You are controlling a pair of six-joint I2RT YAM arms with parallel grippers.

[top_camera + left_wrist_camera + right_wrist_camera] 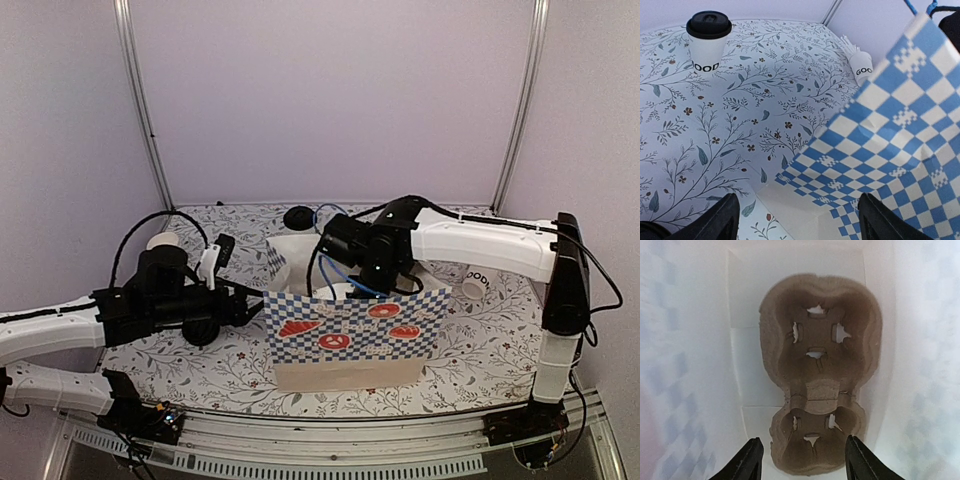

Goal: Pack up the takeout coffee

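Note:
The takeout coffee [708,40], a white cup with a black lid, stands upright at the far back of the table; the top view shows its lid [297,217]. The blue checkered paper bag [350,330] stands open at mid-table and fills the right of the left wrist view [890,145]. My left gripper [255,300] is open and empty, its fingers [722,220] either side of the bag's lower left side. My right gripper [345,275] is open and empty inside the bag. Below it a brown pulp cup carrier [817,365] lies on the bag's floor.
A white cup with black lettering and white sticks [860,67] stands behind the bag at the right [475,283]. A plain white cup [163,241] is partly hidden behind my left arm. The table has a floral cloth [715,125] and walls close around it.

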